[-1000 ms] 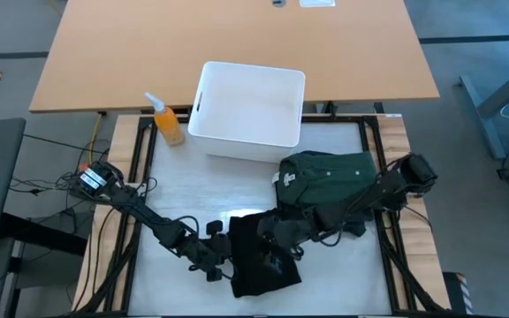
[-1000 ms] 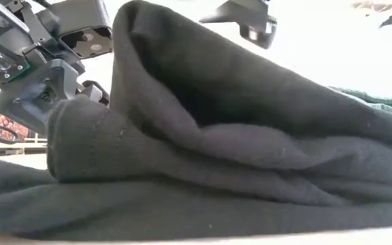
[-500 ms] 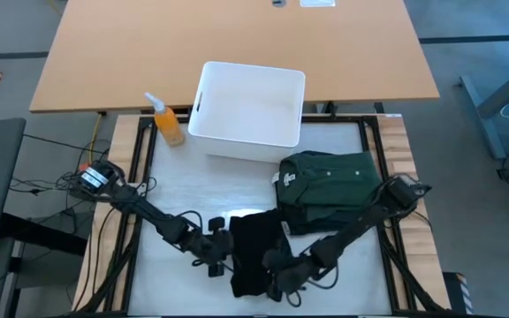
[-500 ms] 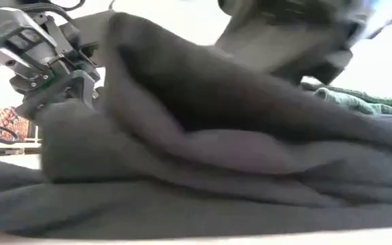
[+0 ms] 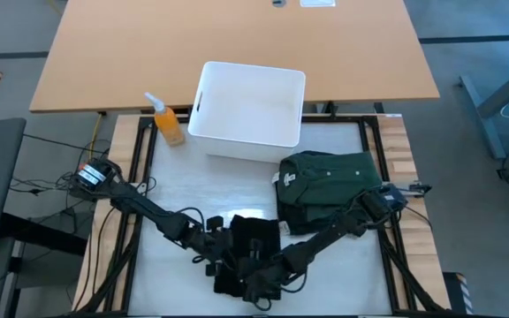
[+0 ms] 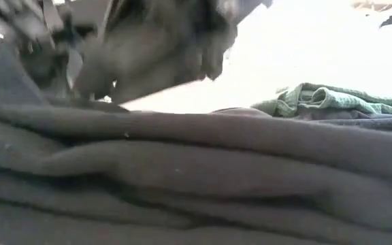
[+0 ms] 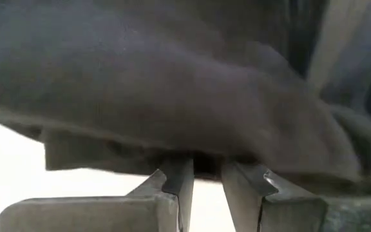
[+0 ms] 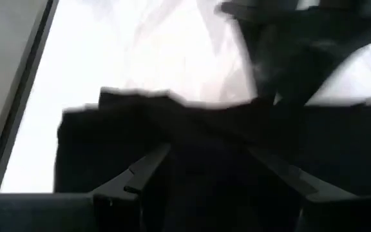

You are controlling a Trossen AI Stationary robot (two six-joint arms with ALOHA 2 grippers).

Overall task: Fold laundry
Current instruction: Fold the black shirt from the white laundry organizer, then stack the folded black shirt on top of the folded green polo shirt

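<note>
A black garment (image 5: 250,247) lies bunched in layers near the table's front edge; in the low view these layers (image 6: 182,177) fill the foreground. My left gripper (image 5: 221,256) is at its left side, shut on the cloth. My right gripper (image 5: 256,284) stands open low over the garment's near part, its fingers (image 8: 150,169) wide apart with black cloth (image 8: 205,135) between and beyond them. A folded dark green garment (image 5: 330,181) rests flat on the table to the right, also visible in the low view (image 6: 332,99). My left gripper pinches an edge of the black garment (image 7: 201,161) between its two fingers, slanting down from the table's left. The cloth above the fingers is bunched in several slack layers and the garment lies on the table. My right gripper: I cannot tell whether it touches the cloth.
A white plastic bin (image 5: 247,110) stands at the back of the white mat, with an orange spray bottle (image 5: 168,124) to its left. A wooden table (image 5: 237,44) lies beyond. Bare mat (image 5: 193,190) shows between the bin and the black garment.
My right gripper has swung down and toward the near left, from the black garment's right side to its near edge, rolling as it went. The garment's raised fold has come down flat onto its lower layers, and the pile now sits narrower and farther left.
</note>
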